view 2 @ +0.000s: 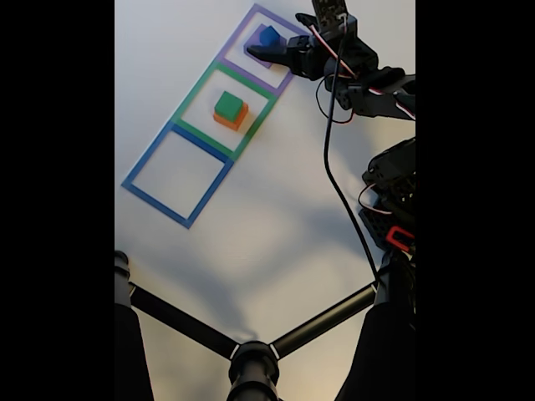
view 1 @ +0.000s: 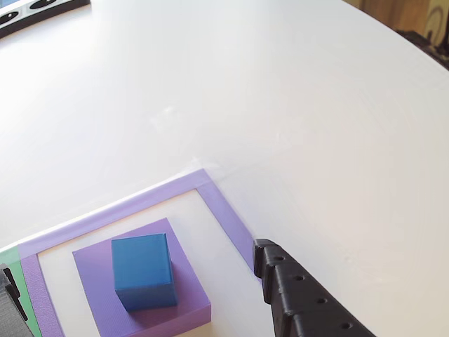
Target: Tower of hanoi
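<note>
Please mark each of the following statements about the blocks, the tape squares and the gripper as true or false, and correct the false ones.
1. The blue cube sits on the purple block. True.
2. The green block lies directly on the table. False: it rests on the orange block.
3. The blue tape square has a block inside. False: nothing stands in it.
4. The gripper is beside the blue cube, in the purple tape square. True.
5. The gripper is shut on the blue cube. False: in the other view the cube stands free between the fingers.
</note>
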`<action>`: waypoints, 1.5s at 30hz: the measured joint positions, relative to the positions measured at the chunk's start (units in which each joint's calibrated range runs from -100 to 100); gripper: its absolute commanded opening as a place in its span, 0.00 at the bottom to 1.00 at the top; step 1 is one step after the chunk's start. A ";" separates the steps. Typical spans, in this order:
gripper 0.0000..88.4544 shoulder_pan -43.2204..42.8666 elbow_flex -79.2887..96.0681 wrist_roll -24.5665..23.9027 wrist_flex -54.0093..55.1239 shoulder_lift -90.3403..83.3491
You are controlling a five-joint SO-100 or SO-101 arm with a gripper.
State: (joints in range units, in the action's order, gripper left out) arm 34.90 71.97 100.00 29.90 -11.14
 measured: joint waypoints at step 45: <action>0.31 -2.30 -6.19 0.00 16.99 21.02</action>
State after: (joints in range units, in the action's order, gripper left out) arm 32.60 65.78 100.00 46.89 9.88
